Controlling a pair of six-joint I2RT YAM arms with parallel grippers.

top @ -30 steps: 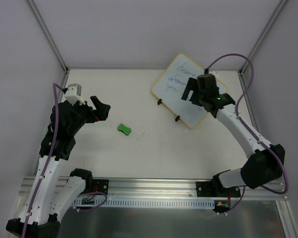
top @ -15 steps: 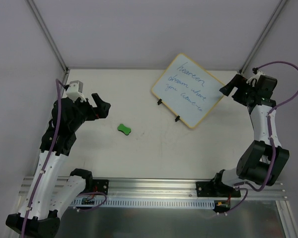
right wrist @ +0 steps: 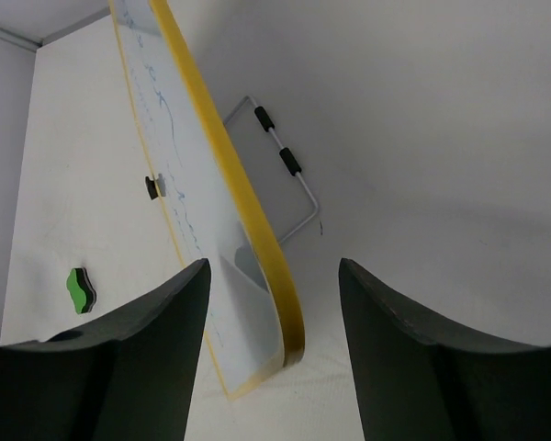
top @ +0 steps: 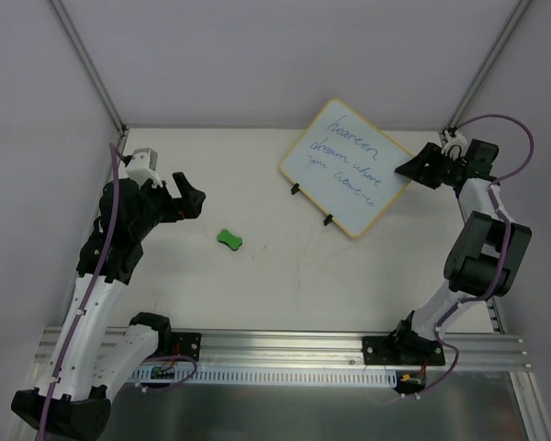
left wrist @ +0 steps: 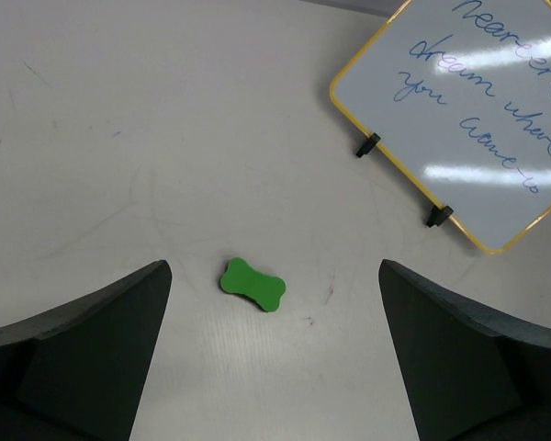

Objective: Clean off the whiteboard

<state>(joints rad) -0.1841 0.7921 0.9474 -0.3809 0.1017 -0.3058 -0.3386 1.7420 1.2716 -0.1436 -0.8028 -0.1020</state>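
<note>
The whiteboard (top: 347, 167) lies tilted at the back right of the table, yellow-framed, with blue handwriting on it. In the left wrist view the whiteboard (left wrist: 459, 119) fills the upper right. My right gripper (top: 413, 168) sits at the board's right corner. In the right wrist view the whiteboard's yellow edge (right wrist: 257, 230) runs between the jaws of my right gripper (right wrist: 274, 266), which stand open with a gap on the right side. The green eraser (top: 229, 240) lies on the table. My left gripper (top: 185, 197) hovers open above it, and the eraser (left wrist: 253, 284) shows between its fingers, untouched.
Two black feet (top: 297, 189) stick out from the board's near-left edge. A wire stand with black sleeves (right wrist: 289, 184) shows behind the board. White walls and metal corner posts (top: 87, 64) enclose the table on three sides.
The right arm swung from above the board out to its right corner and dropped low, its jaws narrowing around the edge. The left arm barely moved.
</note>
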